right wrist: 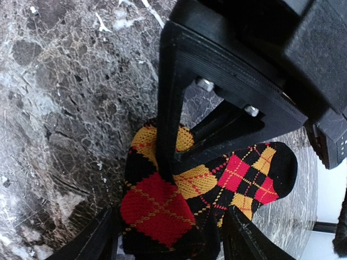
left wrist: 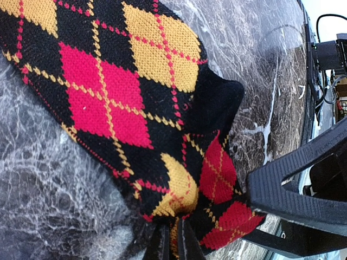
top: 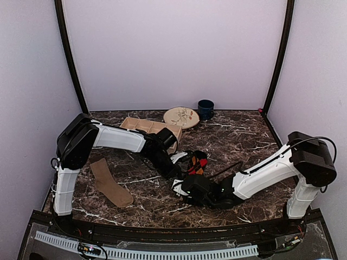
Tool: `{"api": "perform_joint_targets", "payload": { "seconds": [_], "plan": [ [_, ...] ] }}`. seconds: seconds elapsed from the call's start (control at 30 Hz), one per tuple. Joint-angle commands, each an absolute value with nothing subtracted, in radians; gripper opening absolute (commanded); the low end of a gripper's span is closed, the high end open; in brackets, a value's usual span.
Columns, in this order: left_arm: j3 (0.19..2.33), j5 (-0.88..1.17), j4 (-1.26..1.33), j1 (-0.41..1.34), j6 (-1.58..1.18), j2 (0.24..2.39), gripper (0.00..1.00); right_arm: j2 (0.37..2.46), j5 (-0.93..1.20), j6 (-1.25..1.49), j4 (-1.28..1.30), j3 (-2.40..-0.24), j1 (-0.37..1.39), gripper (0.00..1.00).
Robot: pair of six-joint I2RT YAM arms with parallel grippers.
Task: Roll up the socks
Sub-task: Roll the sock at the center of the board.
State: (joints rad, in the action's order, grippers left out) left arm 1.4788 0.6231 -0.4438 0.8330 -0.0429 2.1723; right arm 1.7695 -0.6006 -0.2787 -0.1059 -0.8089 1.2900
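The black argyle sock (top: 197,162) with red and orange diamonds lies mid-table, one end doubled into a thick fold (right wrist: 162,206). My left gripper (left wrist: 173,238) is shut, pinching a fold of that sock; in the right wrist view its fingers (right wrist: 168,108) come down onto the fold. My right gripper (right wrist: 168,241) brackets the folded end, its fingers (right wrist: 244,238) still open on both sides; one finger (left wrist: 293,195) shows in the left wrist view. From above, both grippers meet at the sock, left (top: 181,170) and right (top: 191,177). The tan-brown sock (top: 110,182) lies flat, apart, at the left.
A shallow wooden tray (top: 149,127) sits behind the left arm. A patterned plate (top: 181,117) and a dark blue mug (top: 205,109) stand by the back wall. Pale walls close in the dark marble table (top: 244,141) on three sides.
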Motion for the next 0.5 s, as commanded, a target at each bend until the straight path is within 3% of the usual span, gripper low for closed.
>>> {"api": "perform_joint_targets", "payload": {
  "seconds": [0.0, 0.47],
  "plan": [
    [1.445, 0.550, -0.597, 0.832, -0.017, 2.241, 0.00, 1.800, -0.572, -0.263, -0.102, -0.834, 1.300, 0.61],
    [1.436, 0.564, -0.597, 0.823, -0.003, 2.238, 0.00, 1.839, -0.525, -0.181, 0.004, -0.884, 1.268, 0.36]
  ]
}}
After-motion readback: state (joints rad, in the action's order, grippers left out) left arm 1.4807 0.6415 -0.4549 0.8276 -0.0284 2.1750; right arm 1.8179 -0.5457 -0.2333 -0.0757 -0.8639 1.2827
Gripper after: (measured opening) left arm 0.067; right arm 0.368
